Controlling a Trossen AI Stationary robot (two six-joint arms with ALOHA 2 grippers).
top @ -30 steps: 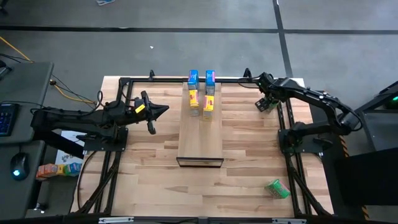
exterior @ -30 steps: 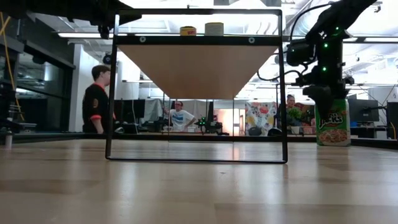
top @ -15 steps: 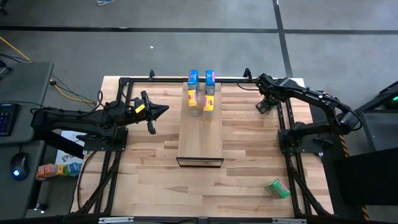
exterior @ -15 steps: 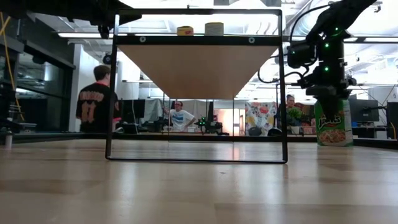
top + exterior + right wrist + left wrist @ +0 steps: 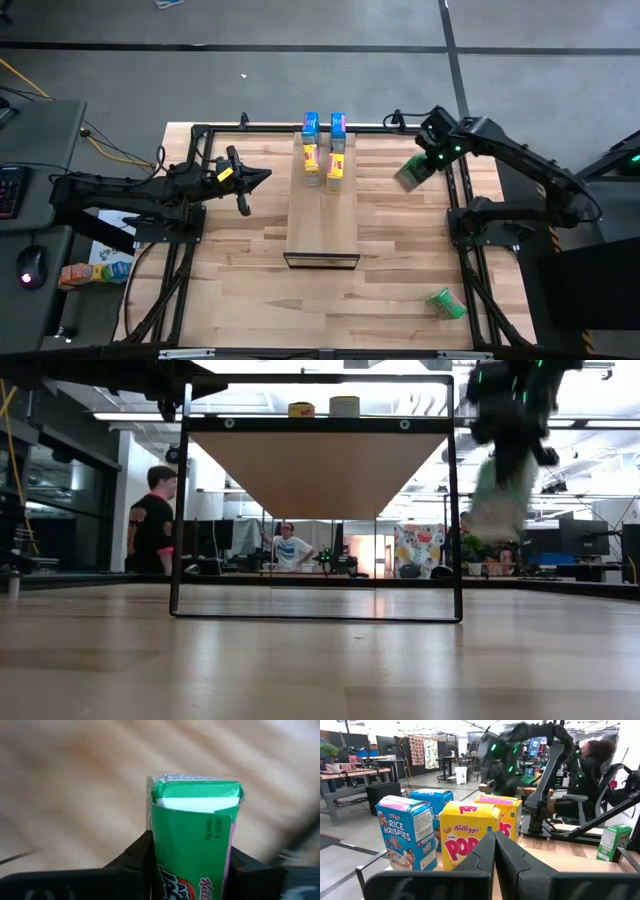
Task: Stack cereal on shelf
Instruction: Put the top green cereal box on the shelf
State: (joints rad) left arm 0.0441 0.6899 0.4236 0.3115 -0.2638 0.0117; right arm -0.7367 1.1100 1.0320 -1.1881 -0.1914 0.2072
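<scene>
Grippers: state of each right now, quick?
Left gripper: closed, empty, waiting left of the shelf.
Right gripper: closed on a green cereal box, lifted off the table.

1. The tabletop (image 5: 400, 270) is striped butcher-block wood with a smooth, faintly satin finish.
2. The shelf (image 5: 322, 215) is a paler, smooth wooden board with a dark front edge, on a thin black metal frame (image 5: 180, 510).
3. The blue cereal boxes (image 5: 405, 832) and the yellow cereal boxes (image 5: 467, 835) are printed cardboard, lightly glossy.
4. The green cereal box (image 5: 192, 835) in the right pincer (image 5: 192, 865) is semi-gloss cardboard with a folded flap end.
5. Both arms look like matt black plastic and metal; the left pincer (image 5: 495, 855) is matt dark.
</scene>
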